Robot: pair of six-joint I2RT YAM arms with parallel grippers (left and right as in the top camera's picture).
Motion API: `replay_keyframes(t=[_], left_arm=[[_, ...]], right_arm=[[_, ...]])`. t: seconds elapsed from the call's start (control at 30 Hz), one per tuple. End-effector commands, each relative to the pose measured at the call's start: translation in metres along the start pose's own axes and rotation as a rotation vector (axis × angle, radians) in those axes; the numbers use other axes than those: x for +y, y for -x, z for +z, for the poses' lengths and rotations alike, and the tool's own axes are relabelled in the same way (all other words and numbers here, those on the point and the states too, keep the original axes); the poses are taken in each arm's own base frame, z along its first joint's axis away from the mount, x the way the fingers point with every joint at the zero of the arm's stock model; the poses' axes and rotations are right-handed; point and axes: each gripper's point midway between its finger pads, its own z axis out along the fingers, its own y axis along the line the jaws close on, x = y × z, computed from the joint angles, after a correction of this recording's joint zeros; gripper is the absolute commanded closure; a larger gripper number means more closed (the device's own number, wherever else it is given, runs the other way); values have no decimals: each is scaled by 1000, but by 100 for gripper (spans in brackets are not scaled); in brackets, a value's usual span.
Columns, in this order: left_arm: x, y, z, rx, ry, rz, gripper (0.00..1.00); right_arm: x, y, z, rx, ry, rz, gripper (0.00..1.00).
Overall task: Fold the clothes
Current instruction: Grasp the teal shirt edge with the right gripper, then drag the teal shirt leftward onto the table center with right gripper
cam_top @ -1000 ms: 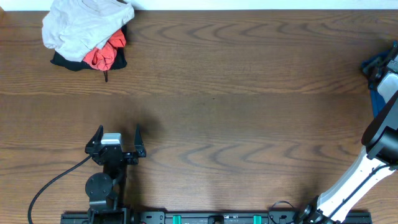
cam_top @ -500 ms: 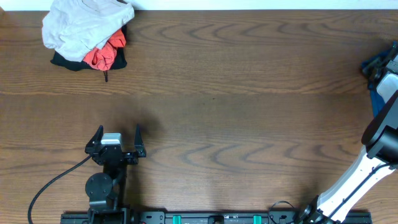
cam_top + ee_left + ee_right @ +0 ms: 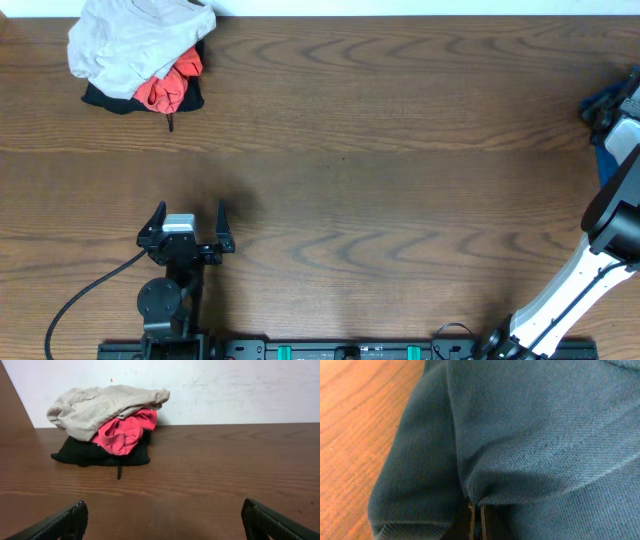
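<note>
— Where is your right gripper, and what has it got?
— My right gripper [image 3: 476, 521] is at the table's right edge, towards the far corner. Its two dark fingers are pressed together, with a fold of the large deep teal-blue shirt [image 3: 535, 435] of soft knit cloth pinched between them. From my wrist the cloth fills nearly the whole view, beside a strip of the brown wooden table [image 3: 355, 420]. From above, the shirt shows only as a bit of blue at that right edge, partly out of view.
— And the left one?
— My left gripper [image 3: 190, 210] sits near the table's front edge, left of the middle, jaws spread wide and holding nothing. It faces the far left corner, where a crumpled pale beige-grey garment [image 3: 135, 45] lies on an orange-red garment [image 3: 170, 88] and a flat black garment [image 3: 110, 98], against the white wall [image 3: 240, 390]. That heap is well apart from both my grippers
</note>
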Motion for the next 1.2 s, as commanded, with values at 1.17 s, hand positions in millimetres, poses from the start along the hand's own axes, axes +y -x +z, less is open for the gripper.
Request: replay_keyframes(t=[1.17], left_arm=[[-4,-14,0,44,-23,14,2]], right_arm=[[273,-56,-364,-47,763,-453,99]])
